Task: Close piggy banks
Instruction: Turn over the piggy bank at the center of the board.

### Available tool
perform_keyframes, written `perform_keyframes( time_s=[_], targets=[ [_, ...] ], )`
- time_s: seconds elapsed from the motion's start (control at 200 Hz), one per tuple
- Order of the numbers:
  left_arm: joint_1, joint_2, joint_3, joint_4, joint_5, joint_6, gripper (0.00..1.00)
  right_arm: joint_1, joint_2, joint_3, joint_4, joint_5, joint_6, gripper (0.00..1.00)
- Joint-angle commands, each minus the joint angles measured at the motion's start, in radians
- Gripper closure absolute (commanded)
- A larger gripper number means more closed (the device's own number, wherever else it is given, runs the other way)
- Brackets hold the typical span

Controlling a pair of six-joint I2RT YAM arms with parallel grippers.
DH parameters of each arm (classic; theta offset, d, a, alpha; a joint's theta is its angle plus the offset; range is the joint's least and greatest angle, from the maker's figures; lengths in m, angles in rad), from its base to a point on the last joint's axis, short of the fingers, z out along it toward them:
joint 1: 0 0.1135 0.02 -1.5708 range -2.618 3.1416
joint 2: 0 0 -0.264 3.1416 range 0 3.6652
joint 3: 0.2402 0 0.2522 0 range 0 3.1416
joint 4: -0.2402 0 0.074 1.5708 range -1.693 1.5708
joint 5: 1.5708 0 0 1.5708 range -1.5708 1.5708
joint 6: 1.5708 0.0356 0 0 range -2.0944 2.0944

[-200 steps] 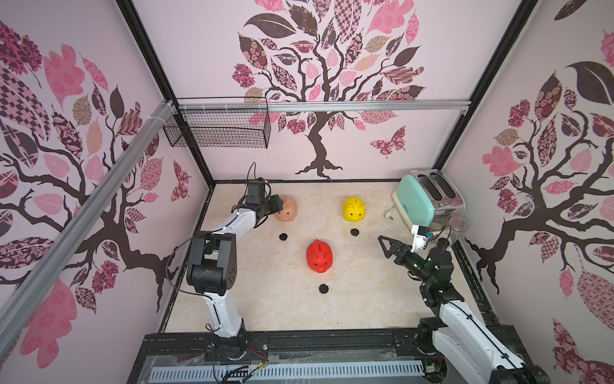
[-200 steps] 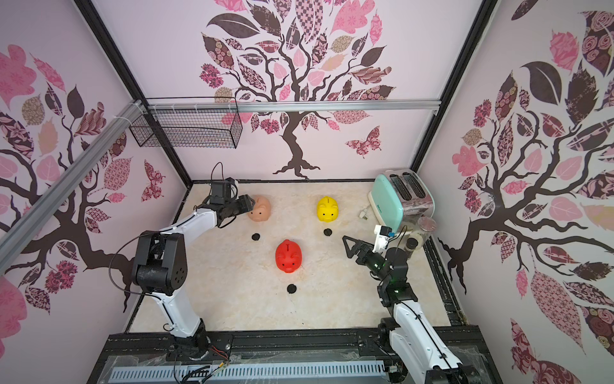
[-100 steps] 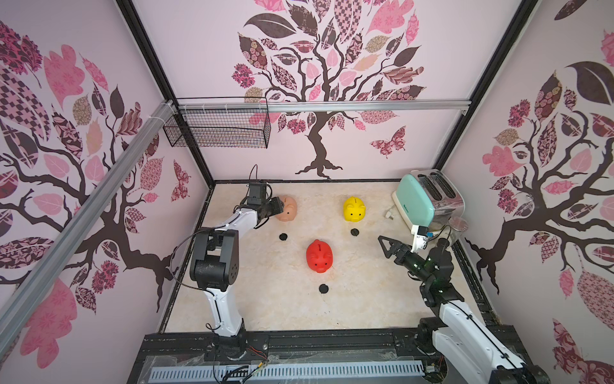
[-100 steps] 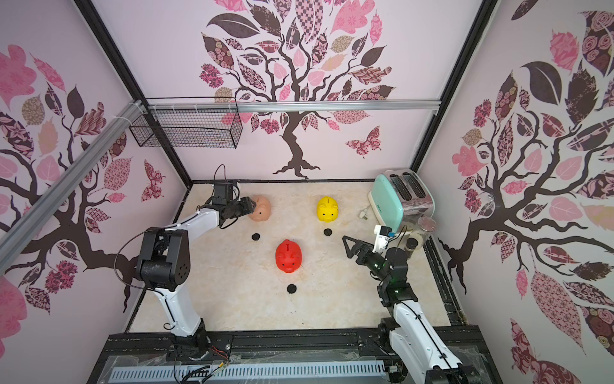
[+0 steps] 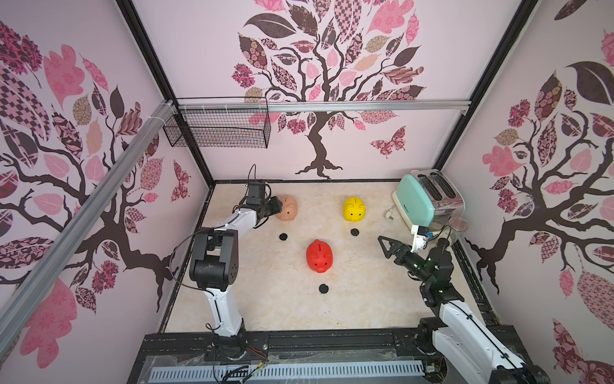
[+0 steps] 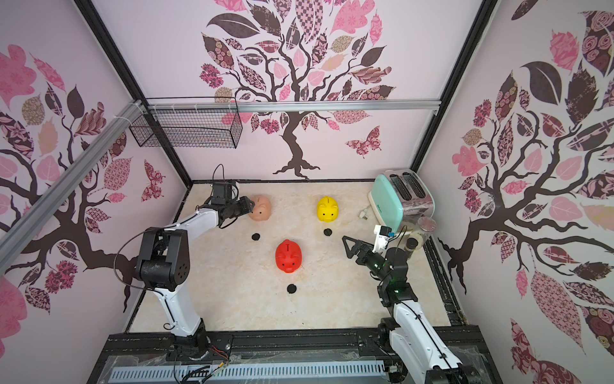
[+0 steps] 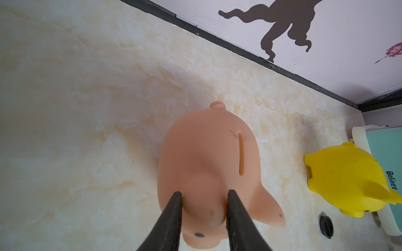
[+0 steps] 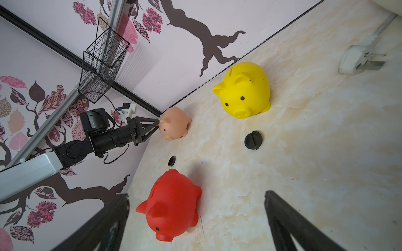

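Three piggy banks stand upright on the marble floor. The peach-pink piggy bank (image 5: 289,208) (image 6: 261,209) (image 7: 208,156) (image 8: 176,122) is at the back left. My left gripper (image 5: 281,208) (image 6: 252,208) (image 7: 204,194) (image 8: 158,123) is closing on the ear on its head, a finger on each side. The yellow piggy bank (image 5: 354,208) (image 6: 328,208) (image 8: 245,91) is at the back right, the red piggy bank (image 5: 319,256) (image 6: 288,256) (image 8: 174,210) in the middle. My right gripper (image 5: 385,246) (image 6: 348,245) (image 8: 196,195) hovers open to the right of the red one, holding nothing.
Three black round plugs lie loose on the floor: one plug (image 5: 283,236) near the peach pig, another plug (image 5: 355,232) before the yellow pig, a third plug (image 5: 323,288) before the red pig. A mint-green toaster (image 5: 422,199) and jar (image 5: 458,226) stand back right.
The left gripper's jaws have closed in on the peach-pink piggy bank's ear. The right arm and the other pigs have not moved.
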Motion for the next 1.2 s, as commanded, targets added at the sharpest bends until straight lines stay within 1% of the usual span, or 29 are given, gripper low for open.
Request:
perform_keyframes(
  time_s=[0.0, 0.11, 0.3, 0.96, 1.195],
  targets=[
    [0.015, 0.008, -0.009, -0.014, 0.029, -0.014, 0.66, 0.008, 0.000, 0.018, -0.008, -0.012, -0.006, 0.00],
    [0.035, 0.013, -0.011, -0.008, 0.077, -0.035, 0.67, 0.008, 0.000, 0.017, -0.010, -0.009, -0.006, 0.00],
    [0.052, 0.023, -0.003, -0.007, 0.123, -0.051, 0.69, 0.007, 0.003, 0.017, -0.010, -0.007, -0.007, 0.00],
    [0.111, 0.099, 0.051, -0.021, 0.207, -0.098, 0.69, 0.008, 0.016, 0.021, -0.010, -0.011, -0.006, 0.00],
    [0.134, 0.139, 0.096, -0.030, 0.241, -0.112, 0.69, 0.008, 0.022, 0.022, -0.010, -0.010, -0.006, 0.00]
  ],
)
